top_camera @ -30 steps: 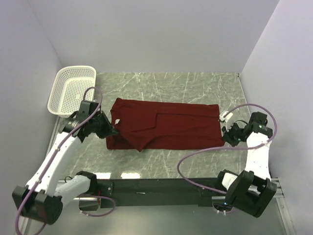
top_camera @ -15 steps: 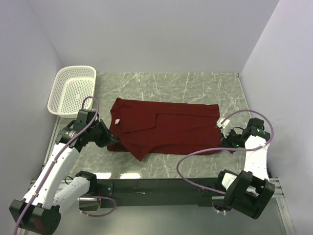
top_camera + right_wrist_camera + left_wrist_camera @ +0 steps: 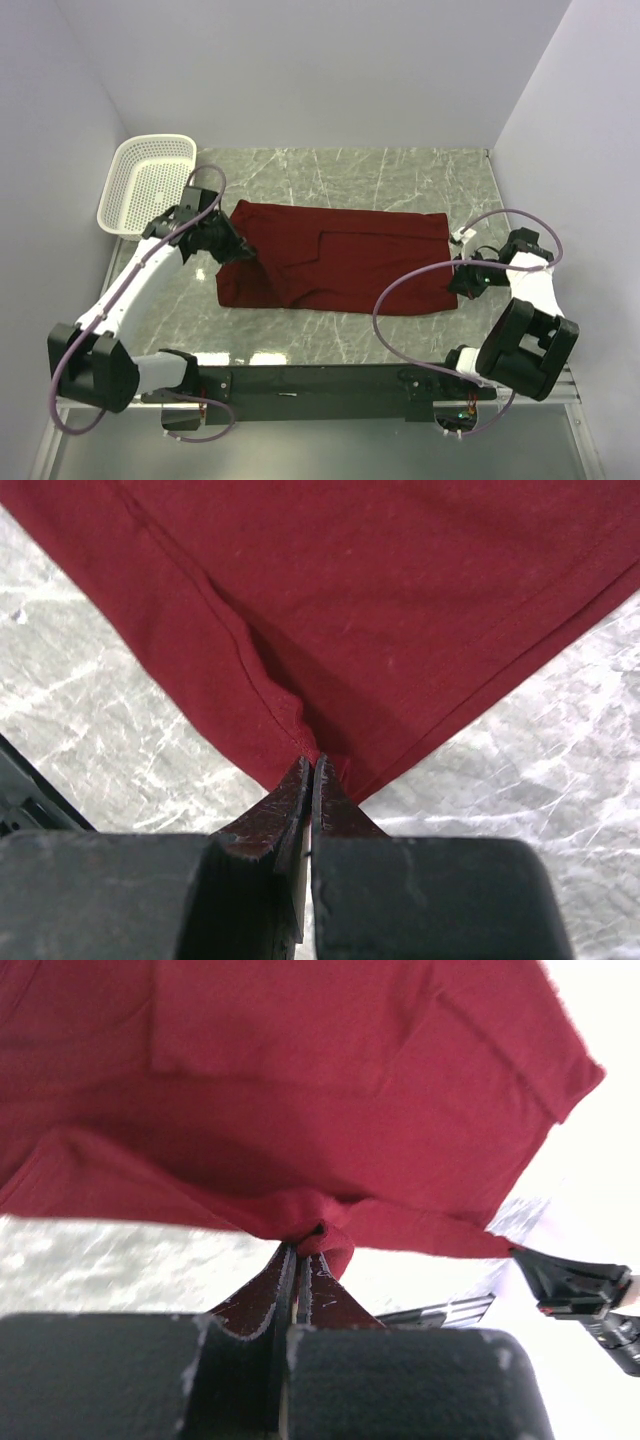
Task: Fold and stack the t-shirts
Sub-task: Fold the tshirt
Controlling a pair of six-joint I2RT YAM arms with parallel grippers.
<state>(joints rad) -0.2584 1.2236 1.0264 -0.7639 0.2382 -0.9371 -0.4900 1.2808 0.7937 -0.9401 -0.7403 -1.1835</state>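
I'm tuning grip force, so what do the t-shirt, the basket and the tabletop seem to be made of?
T-shirt: soft matte dark red knit cloth, likely cotton; it puckers where the left hand pinches it. Basket: white, rigid-looking plastic, judging by its moulded grid of holes. Tabletop: grey-green marble-patterned slab, slightly glossy; real stone or laminate, cannot tell.

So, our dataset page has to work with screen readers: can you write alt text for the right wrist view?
Two dark fingers, shut together at the bottom of the frame, pinch a hemmed corner of a dark red t-shirt. The cloth fans out upward over a grey marbled table.
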